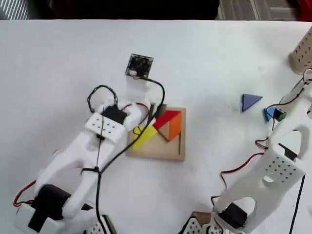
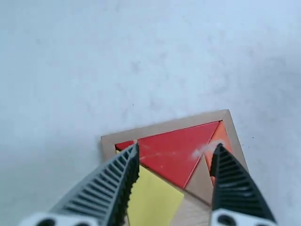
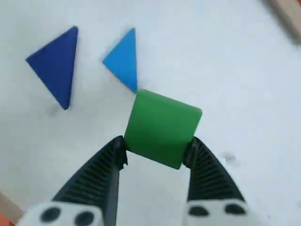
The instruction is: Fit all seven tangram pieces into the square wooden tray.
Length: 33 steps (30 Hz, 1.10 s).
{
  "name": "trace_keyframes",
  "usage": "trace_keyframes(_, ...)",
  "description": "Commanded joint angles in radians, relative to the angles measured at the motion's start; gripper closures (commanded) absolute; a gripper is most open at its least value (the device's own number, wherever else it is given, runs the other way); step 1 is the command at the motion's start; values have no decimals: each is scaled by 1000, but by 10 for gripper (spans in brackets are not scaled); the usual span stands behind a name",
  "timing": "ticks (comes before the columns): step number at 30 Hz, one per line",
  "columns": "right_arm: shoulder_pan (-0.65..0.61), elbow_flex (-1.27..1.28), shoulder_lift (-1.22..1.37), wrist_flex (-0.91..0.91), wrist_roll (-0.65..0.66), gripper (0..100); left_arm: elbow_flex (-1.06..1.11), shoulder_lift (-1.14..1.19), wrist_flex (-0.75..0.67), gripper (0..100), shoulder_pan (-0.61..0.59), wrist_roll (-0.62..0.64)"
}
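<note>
The square wooden tray [image 1: 168,151] lies mid-table and holds a red triangle [image 1: 165,117], an orange piece [image 1: 176,125] and a yellow piece [image 1: 143,138]. My left gripper [image 1: 156,113] hangs open over the tray's far left corner; its wrist view shows the red triangle [image 2: 176,155], the yellow piece [image 2: 150,200] and the orange piece [image 2: 222,135] between and below the open left gripper [image 2: 176,151]. To the right, my right gripper [image 3: 156,147] is shut on a green square [image 3: 162,126] [image 1: 279,115], just above the table. Beside it lie a light blue triangle [image 3: 123,59] [image 1: 268,113] and a dark blue triangle [image 3: 55,62] [image 1: 250,101].
A perforated wooden block [image 1: 302,52] stands at the table's far right edge. Another small wooden item [image 1: 199,218] sits at the near edge between the arm bases. Cables loop from the left arm [image 1: 100,95]. White tabletop lies bare between the tray and the blue triangles.
</note>
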Motion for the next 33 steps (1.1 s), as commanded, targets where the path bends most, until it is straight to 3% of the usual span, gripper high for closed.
trace_keyframes(1,-59,144,-179,-13,11,982,-11,-13,-11,744,-15,-8)
trace_keyframes(6,-134,377,-358,-77,0,982,-78,-13,127,744,-44,-104)
trace_keyframes(12,-228,680,-627,-188,-28,981,-100,-24,166,744,-93,-106)
trace_keyframes(17,-378,907,-777,-306,-35,981,-35,-110,230,745,-122,-110)
trace_keyframes(21,-495,1005,-852,-372,-28,981,107,-240,233,745,-153,-115)
trace_keyframes(27,-650,1154,-866,-490,-34,981,316,-437,227,743,-289,-115)
trace_keyframes(33,-874,1280,-877,-604,12,981,344,-430,173,743,-361,-155)
